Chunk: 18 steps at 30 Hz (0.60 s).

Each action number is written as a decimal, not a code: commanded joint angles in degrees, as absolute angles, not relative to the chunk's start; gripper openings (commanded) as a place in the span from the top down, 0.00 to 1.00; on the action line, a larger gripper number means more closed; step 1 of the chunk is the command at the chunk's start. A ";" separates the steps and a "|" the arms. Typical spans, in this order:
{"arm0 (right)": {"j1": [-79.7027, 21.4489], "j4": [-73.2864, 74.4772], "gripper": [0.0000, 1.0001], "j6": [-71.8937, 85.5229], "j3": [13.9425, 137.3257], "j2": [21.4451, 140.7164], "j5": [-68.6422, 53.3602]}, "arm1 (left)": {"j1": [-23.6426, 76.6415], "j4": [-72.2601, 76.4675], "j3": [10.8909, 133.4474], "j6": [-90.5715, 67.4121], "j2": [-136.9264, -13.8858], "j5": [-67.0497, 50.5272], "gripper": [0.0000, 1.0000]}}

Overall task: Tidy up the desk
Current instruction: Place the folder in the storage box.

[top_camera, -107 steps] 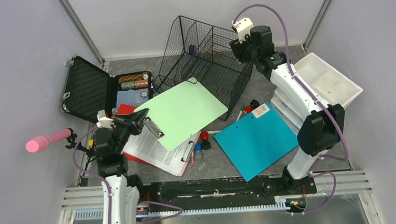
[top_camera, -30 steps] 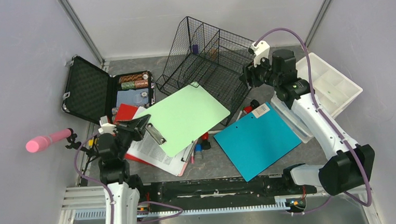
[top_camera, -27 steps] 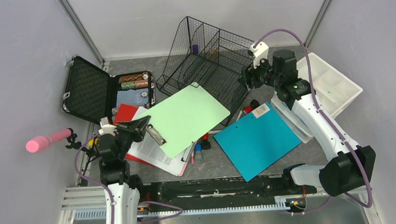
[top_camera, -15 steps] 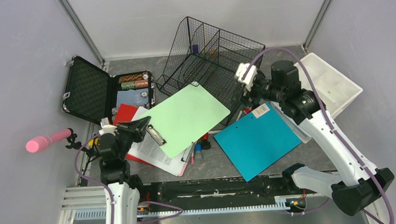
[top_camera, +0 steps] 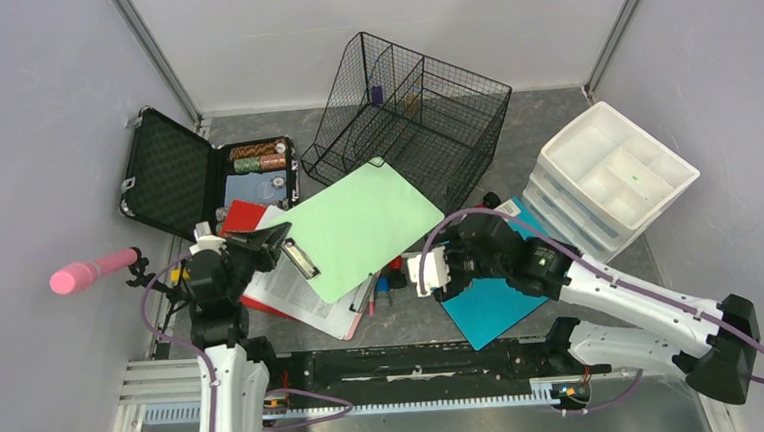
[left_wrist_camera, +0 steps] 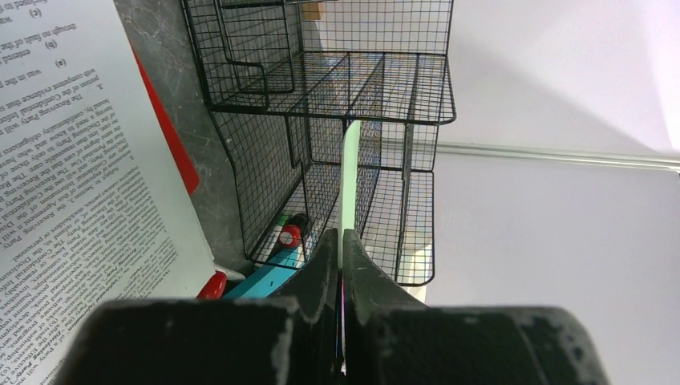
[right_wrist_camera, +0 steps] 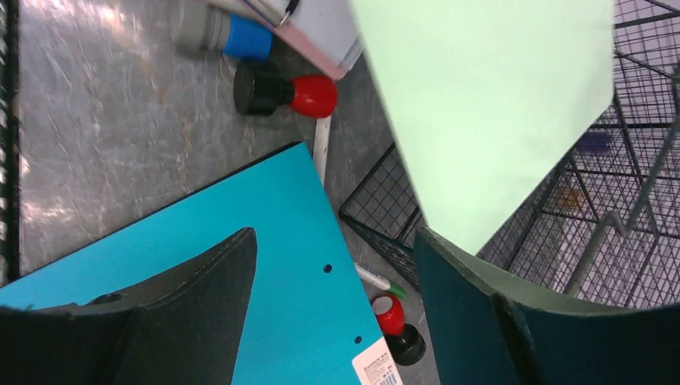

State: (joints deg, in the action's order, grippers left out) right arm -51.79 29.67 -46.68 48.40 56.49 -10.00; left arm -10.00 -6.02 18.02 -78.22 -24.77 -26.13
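Table [top_camera: 410, 324]: dark mottled top, lying between pale walls [top_camera: 43, 147], with a rail [top_camera: 417, 359] running along its near edge.
Right hand [right_wrist_camera: 333, 233]: hovering over the teal folder [top_camera: 489, 305], fingers standing wide apart and holding nothing.
Left hand [left_wrist_camera: 341, 245]: pinching tight on the edge of the green clipboard [top_camera: 358, 222], which is held up above printed papers [top_camera: 297, 291].
Wire basket [top_camera: 421, 103]: sitting farthest back, just beyond the clipboard's far corner.

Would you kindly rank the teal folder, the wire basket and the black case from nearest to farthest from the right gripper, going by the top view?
1. teal folder, lying right beneath the right gripper.
2. wire basket, at the back centre.
3. black case, open at the back left.
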 commanded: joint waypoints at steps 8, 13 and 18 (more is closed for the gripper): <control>-62.41 8.37 0.27 -56.25 38.85 56.94 14.25 | -11.45 -4.79 21.18 -73.83 -26.15 -24.51 0.98; -63.34 2.37 0.31 -58.35 35.32 56.35 16.20 | -11.51 -4.83 21.09 -73.56 -26.80 -24.74 0.98; -63.46 -7.45 0.36 -60.55 31.00 57.74 16.50 | -11.51 -4.96 21.18 -73.20 -27.15 -25.32 0.98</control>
State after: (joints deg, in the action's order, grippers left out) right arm -63.00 4.16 -57.47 33.52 57.19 14.24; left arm -10.59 -6.46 18.96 -75.75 -26.87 -27.22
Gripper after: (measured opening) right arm 0.650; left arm 0.042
